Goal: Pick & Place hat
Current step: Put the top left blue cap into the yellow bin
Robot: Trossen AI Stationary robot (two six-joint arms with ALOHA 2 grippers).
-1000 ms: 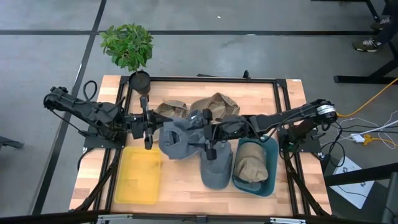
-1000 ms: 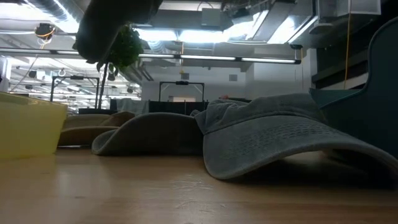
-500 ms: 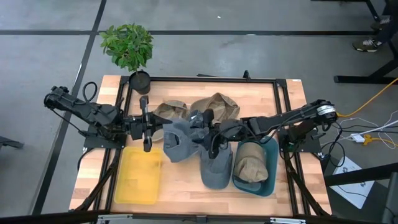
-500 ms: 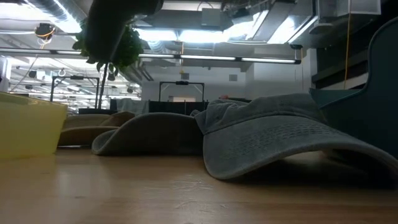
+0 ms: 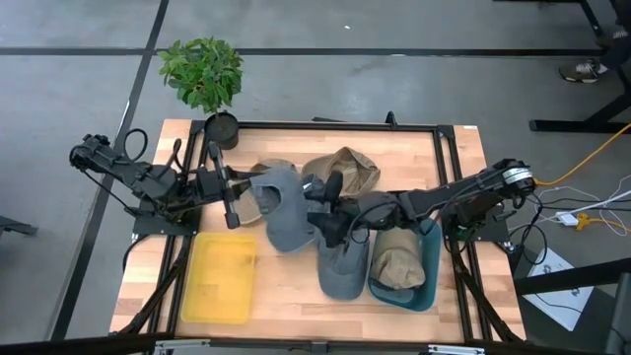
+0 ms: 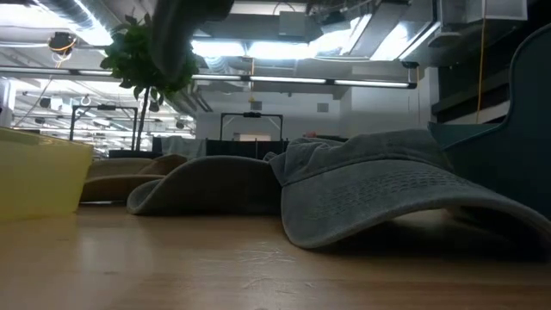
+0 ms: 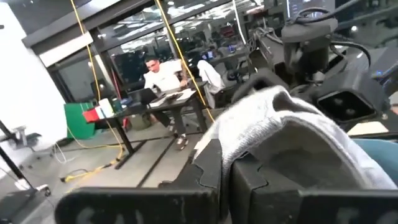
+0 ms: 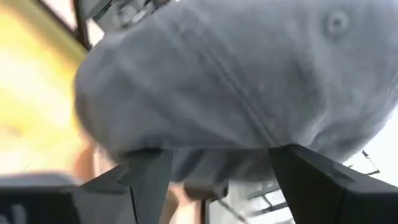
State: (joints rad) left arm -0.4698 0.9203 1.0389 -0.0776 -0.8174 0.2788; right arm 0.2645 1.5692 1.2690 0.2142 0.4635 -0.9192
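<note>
Left arm comes in from 9 o'clock of the wooden table (image 5: 296, 296). Left gripper (image 5: 235, 205) is clenched on the grey hat (image 5: 281, 205) – the left wrist view shows the cloth of it pinched between the dark fingers (image 7: 214, 168). Grey hat hangs off the table surface, just left of centre, above the tan hats behind it; the low view shows only a dark blurred shape at the top, in front of the plant leaves.

Yellow bin (image 5: 219, 278) sits at about 7 o'clock, well below the left gripper and apart from it.

Potted plant (image 5: 204, 74) at 11 o'clock, at the far table edge.

Two tan hats (image 5: 340, 170) lie at about 12 o'clock, past the held hat.

A second grey cap (image 5: 343, 266) lies flat at 6 o'clock – touching the teal bin (image 5: 430, 266) on its right. Teal bin at 4 o'clock holds a tan hat (image 5: 398, 256).

Right arm comes in from 3 o'clock. Right gripper (image 5: 325, 202) is released, fingers spread wide, just beside the held grey hat; the right wrist view shows the hat's crown close in front of its two fingers (image 8: 146, 180), not gripped.
</note>
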